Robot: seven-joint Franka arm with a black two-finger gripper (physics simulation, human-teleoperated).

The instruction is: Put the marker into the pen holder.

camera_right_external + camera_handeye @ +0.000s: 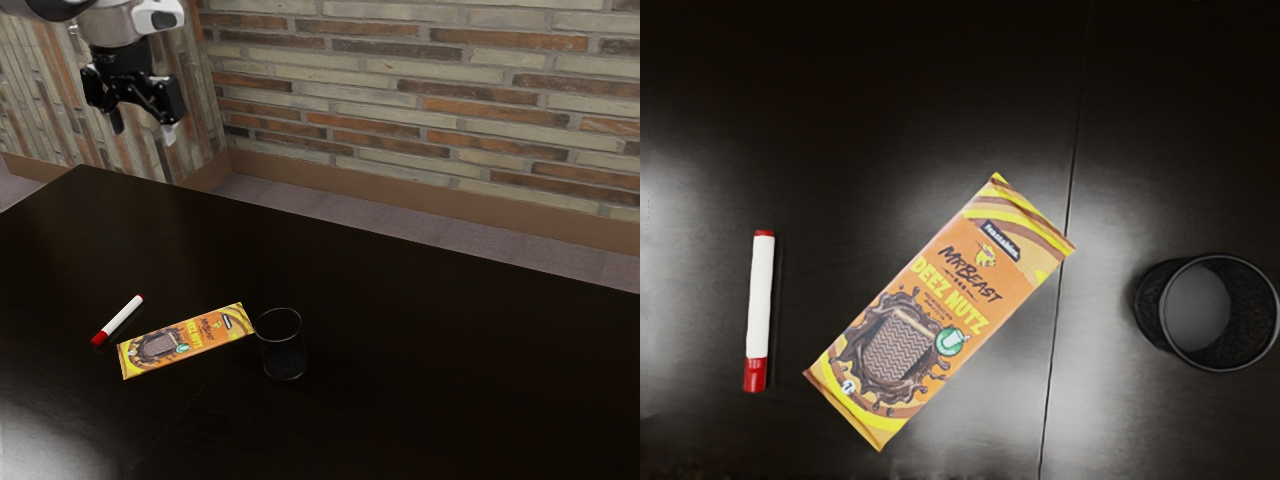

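The marker [759, 312] is white with red ends; the wrapper [940, 310] is orange, yellow and brown, with wavy stripes; the worktop [420, 400] and pen holder [1150, 312] are black.

You can count three things on your one worktop [450, 390], each of a different kind: you have one marker [758, 311], one chocolate bar [940, 312] and one pen holder [1151, 311] there.

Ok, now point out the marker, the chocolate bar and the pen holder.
Marker [759, 310]: wrist view, on its white barrel.
Chocolate bar [940, 310]: wrist view, on its printed wrapper front.
Pen holder [1151, 318]: wrist view, on its dark outer wall.
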